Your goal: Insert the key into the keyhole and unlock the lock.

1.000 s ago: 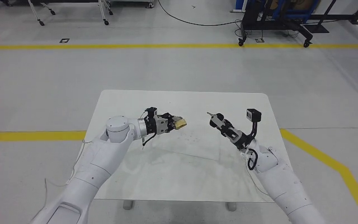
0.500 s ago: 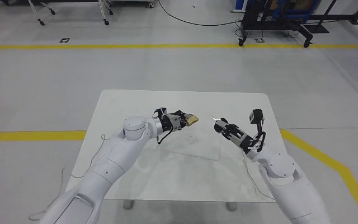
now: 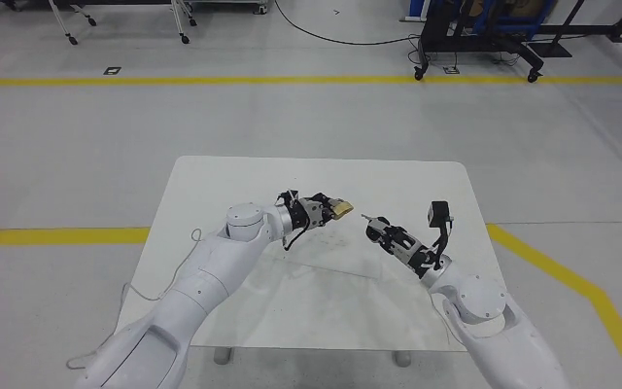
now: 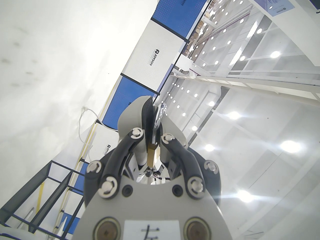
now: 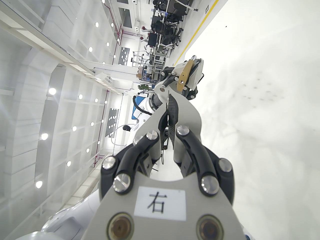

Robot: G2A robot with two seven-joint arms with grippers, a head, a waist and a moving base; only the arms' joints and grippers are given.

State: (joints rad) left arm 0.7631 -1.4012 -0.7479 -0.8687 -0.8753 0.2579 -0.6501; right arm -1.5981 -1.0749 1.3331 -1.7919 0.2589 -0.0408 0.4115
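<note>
Though the left gripper clamps a small brass padlock and the right gripper pinches a thin silver key, they sit apart. Insertion and unlocking look not yet done

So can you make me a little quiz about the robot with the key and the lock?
1. True or false: the key is already inside the lock.
2. Fill the gap: the right fingers are shut on the ____.
3. Which fingers hold the lock? A) the left fingers B) the right fingers C) both

Key: 1 false, there is a gap between them above the table. 2 key. 3 A.
</note>
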